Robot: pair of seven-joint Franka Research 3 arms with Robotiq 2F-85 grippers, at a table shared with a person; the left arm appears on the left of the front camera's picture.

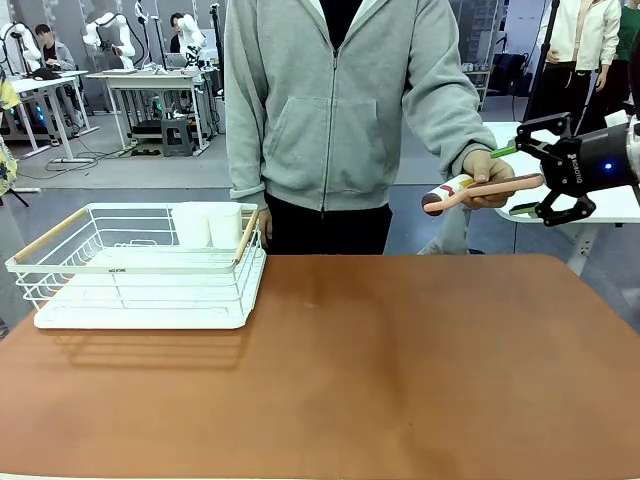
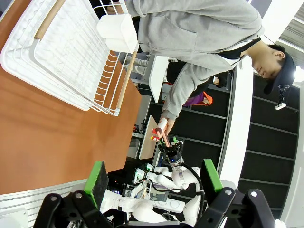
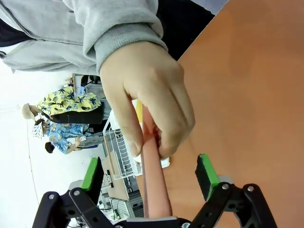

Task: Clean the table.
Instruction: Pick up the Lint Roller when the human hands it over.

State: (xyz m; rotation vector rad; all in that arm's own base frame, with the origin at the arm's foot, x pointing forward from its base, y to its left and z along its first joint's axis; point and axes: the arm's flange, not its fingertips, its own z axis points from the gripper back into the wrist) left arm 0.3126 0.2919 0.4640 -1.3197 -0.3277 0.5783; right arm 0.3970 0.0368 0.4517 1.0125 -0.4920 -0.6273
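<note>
The reddish-brown table (image 1: 350, 370) spreads across the front view. Beyond its far right corner a person's hand (image 1: 487, 165) holds out a roller with a pink handle (image 1: 470, 190). My right gripper (image 1: 515, 182) is open, with the handle's free end between its green-padded fingers; its pads stand well apart from the handle. In the right wrist view the pink handle (image 3: 154, 190) runs down from the hand (image 3: 152, 95) between the open fingers of the right gripper (image 3: 149, 175). My left gripper (image 2: 154, 179) is open and holds nothing, off the table's (image 2: 47, 137) edge.
A white wire dish rack (image 1: 140, 265) on a white tray sits at the table's far left, with two white cups (image 1: 208, 225) in its back corner. The person in a grey hoodie stands at the far edge. A white-topped table stands behind my right arm.
</note>
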